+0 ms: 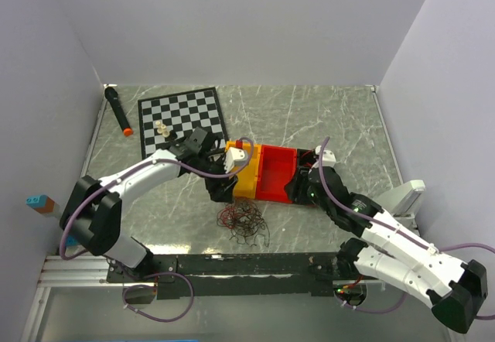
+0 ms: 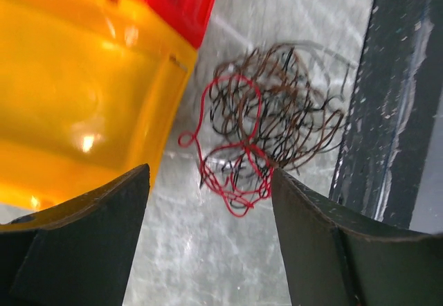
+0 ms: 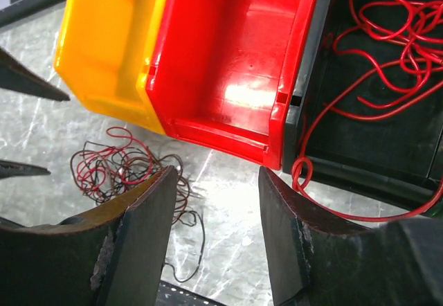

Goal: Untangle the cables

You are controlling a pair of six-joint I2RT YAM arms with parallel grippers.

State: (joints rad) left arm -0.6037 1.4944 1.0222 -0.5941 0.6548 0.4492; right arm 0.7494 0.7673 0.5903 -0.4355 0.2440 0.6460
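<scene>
The cables point(image 1: 246, 222) lie in one curly heap on the grey stone surface point(image 1: 325, 117), near its front edge and just in front of the yellow bin point(image 1: 245, 179). Red and black strands are all mixed up in it (you cannot tell where one strand ends). A black rail point(image 2: 394, 112) runs just beside the heap.

Three bins stand in a row, side against side. The yellow bin is on the left, a red bin point(image 3: 235, 64) is in the middle and a black bin point(image 3: 394, 147) is on the right. One long red cable point(image 3: 350, 15) lies in loops inside the black bin, and one loop hangs out over its wall.

The left end effector point(image 2: 210, 174) is by the yellow bin, close to the heap. It is released, with its fingers wide apart and nothing between them. The heap shows past the fingers, apart from them. The right end effector point(image 3: 216, 174) hangs by the front of the red and black bins. It is released too and holds nothing.

At the back lies a checkered board point(image 1: 182, 117) with small pale chess pieces point(image 1: 162, 130) on it. Beside it is a black microphone point(image 1: 117, 110) with an orange tip.
</scene>
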